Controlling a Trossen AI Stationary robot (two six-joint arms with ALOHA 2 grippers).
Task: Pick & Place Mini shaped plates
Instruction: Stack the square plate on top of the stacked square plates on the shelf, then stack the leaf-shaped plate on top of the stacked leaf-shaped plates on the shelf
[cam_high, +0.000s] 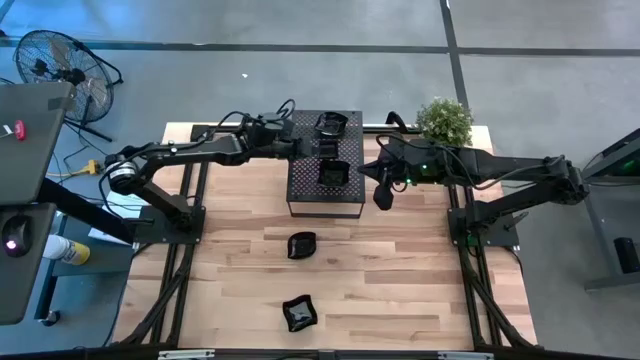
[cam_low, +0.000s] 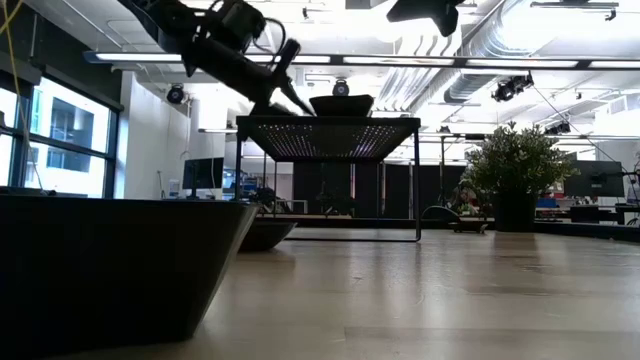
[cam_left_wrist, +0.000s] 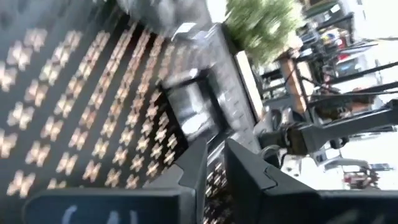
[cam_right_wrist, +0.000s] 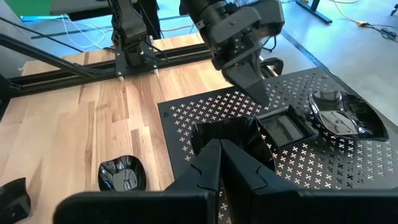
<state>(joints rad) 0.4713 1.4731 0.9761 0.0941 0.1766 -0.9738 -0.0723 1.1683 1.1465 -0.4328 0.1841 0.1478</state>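
Note:
A black perforated stand at the table's far middle carries three mini shaped plates: a wavy one at the far end, a small square one and a deeper square one. Two more lie on the wood, one at mid-table and one near the front edge. My left gripper hovers over the stand's left part, slightly open, with nothing between its fingers; the small square plate lies just past its tips. My right gripper is shut and empty above the stand's right edge.
A potted plant stands at the far right behind the right arm. The wood between the stand and the front edge is bare apart from the two plates. In the low view the near plate fills the left foreground.

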